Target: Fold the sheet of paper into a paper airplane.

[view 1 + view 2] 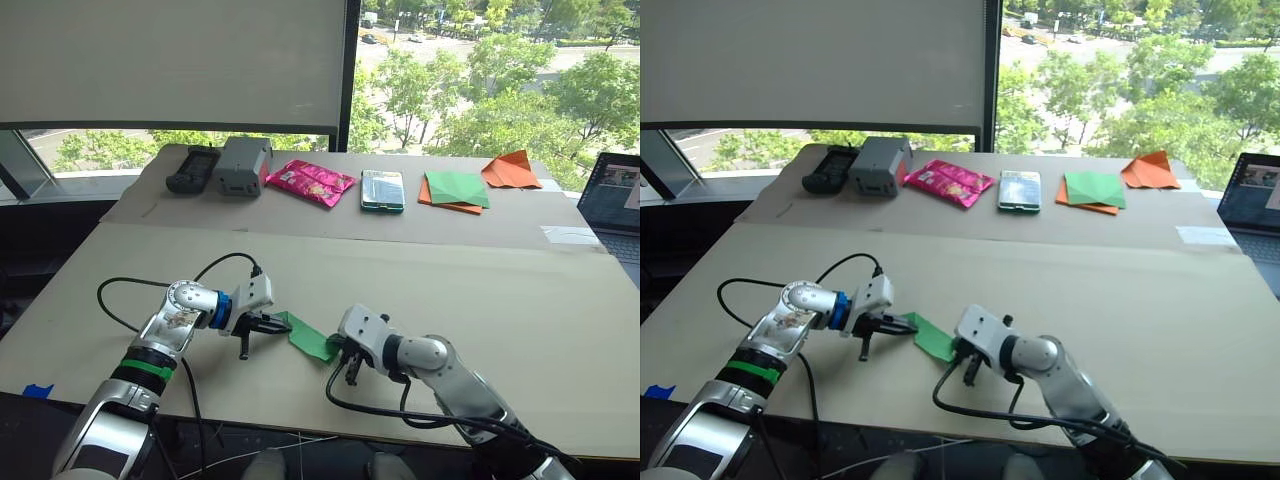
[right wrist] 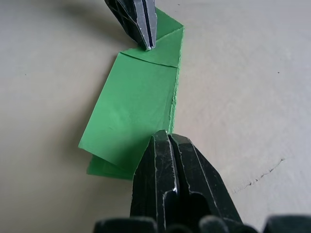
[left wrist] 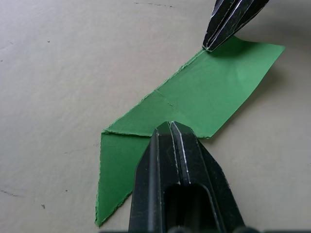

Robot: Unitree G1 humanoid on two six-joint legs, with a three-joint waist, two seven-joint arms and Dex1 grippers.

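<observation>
Eye views: paper (image 1: 308,337) lies folded near the surface's (image 1: 520,290) front edge, between left end effector (image 1: 268,324) and right end effector (image 1: 348,362), each at one end; a phone (image 1: 382,190), pink packet (image 1: 310,182) and other items sit along the far edge, no writing legible. Left wrist view: left fingers (image 3: 176,160) pressed together, pinning the paper's (image 3: 194,99) edge; if either tip drags, the thin sheet could skid, buckle or tear at its rough crease. Right wrist view: right fingers (image 2: 167,165) likewise closed on the paper (image 2: 136,104), whose lower layer peeks out misaligned, so uneven pulling could set a crooked fold.
</observation>
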